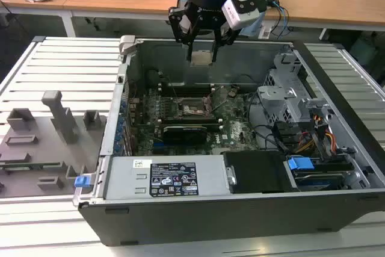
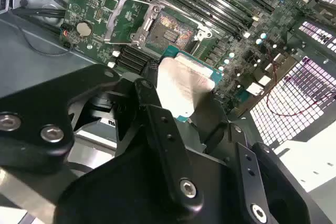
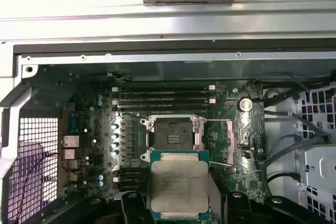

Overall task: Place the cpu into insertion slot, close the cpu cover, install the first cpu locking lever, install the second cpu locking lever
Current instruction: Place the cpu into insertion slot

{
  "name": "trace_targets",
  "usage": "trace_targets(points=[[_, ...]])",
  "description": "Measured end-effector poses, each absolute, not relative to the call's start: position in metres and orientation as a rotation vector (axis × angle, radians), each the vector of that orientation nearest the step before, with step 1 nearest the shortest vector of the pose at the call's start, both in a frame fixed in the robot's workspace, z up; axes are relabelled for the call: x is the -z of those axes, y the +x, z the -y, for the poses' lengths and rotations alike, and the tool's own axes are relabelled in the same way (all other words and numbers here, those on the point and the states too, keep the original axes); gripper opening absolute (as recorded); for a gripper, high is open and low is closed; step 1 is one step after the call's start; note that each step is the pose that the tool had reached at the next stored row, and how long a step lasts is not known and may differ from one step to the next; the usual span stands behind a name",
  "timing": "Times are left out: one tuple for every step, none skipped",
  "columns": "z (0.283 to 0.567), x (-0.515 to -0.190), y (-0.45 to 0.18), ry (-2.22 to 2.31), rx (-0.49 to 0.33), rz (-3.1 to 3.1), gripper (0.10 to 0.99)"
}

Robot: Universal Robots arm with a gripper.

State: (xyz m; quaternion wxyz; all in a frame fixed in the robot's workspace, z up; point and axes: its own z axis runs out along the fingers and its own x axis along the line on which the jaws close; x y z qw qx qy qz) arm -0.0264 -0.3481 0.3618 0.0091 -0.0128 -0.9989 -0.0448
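End effector clenched on the cpu — held above the bare socket, cpu cover swung open beside it

There was one cpu, one socket, one cpu cover, one coin battery, one motherboard and one computer case.

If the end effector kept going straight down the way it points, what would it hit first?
Probably the green circuit board near the open black-framed socket, the flat silver-grey square chip in the end effector touching first; exact alignment is unclear.
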Motion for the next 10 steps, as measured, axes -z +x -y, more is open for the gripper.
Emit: trace_targets(points=[[0.3481, -0.3618, -0.0264, -0.046, 0.140, 3.120, 0.525], [0.3481, -0.3618, -0.0264, -0.059, 0.140, 3.120, 0.525], [0.3481, -0.3618, -0.0264, -0.072, 0.140, 3.120, 0.525], [0.3481, -0.3618, -0.0264, -0.083, 0.140, 3.120, 0.525], [0.3481, -0.3618, -0.0264, -0.093, 0.141, 3.120, 0.525], [0.3481, -0.3618, -0.0264, -0.100, 0.141, 3.120, 0.525], [0.3481, -0.3618, -0.0264, -0.113, 0.141, 3.120, 0.525], [0.3481, -0.3618, -0.0264, -0.120, 0.141, 3.120, 0.525], [0.3481, -0.3618, -0.0264, -0.127, 0.141, 3.120, 0.525], [0.3481, -0.3618, -0.0264, -0.137, 0.141, 3.120, 0.525]])
